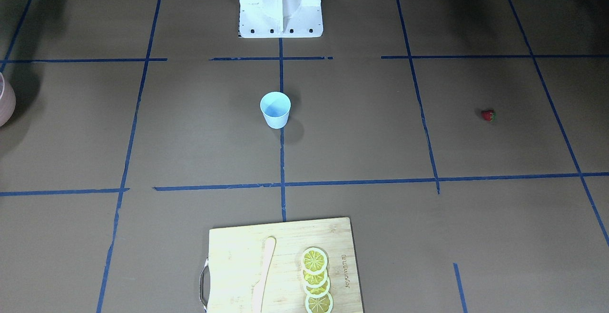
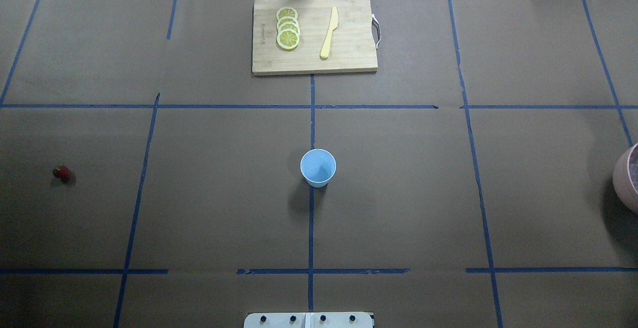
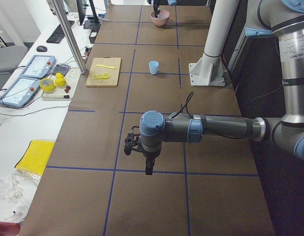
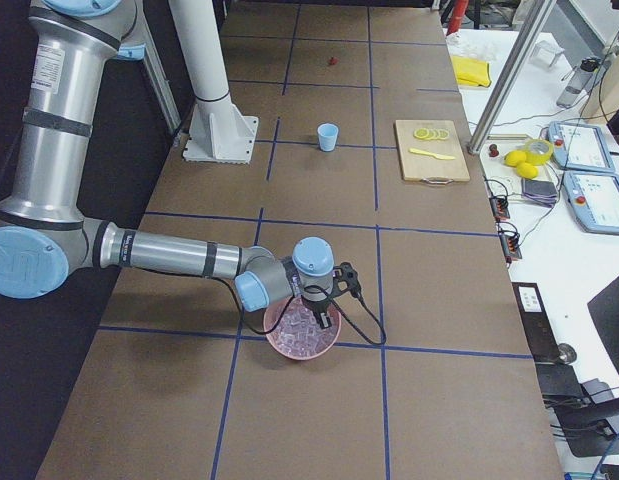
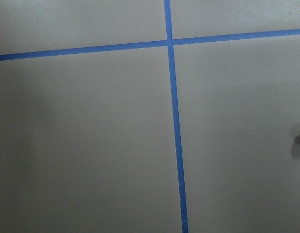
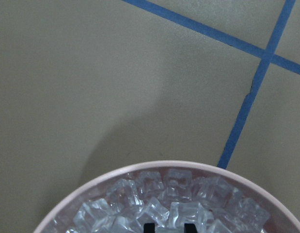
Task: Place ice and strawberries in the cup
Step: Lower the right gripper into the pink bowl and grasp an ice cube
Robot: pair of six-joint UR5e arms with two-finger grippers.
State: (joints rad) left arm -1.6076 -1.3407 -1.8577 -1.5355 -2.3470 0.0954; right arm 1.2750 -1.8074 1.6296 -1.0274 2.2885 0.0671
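In the front-facing view, the cup (image 1: 275, 109) stands upright just above the frame's centre and looks empty. The strawberry (image 1: 488, 115) lies far off at the right, at mid-height. The pink bowl (image 1: 4, 99) pokes in at the left edge. No gripper shows here.

The overhead view mirrors that spread: cup in the middle, berry at far left, bowl at the right edge. Each is well apart from the cup, so I judge both carries to be long ones that call for a secure hold.

In the left side view, the left gripper (image 3: 149, 168) hangs pointing down at lower centre, over bare table (image 3: 201, 196). I cannot tell from here whether its jaws are apart.

In the right side view, the right gripper (image 4: 316, 318) is down in the bowl at lower centre, among the ice (image 4: 294, 340).

The left wrist view shows only brown paper and blue tape (image 5: 175, 121), with a speck of green at the right edge. That is probably the berry's cap, so this arm would do well to shift that way and centre the berry before descending.

In the right wrist view, two dark fingertips (image 6: 149, 226) peek in at the bottom edge. They stand apart over the packed cubes, with nothing visibly pinched. The cubes look slick, so it is best to straddle one cube, close slowly and lift straight. Release should come low over the cup's mouth, because the cup looks light enough to tip.
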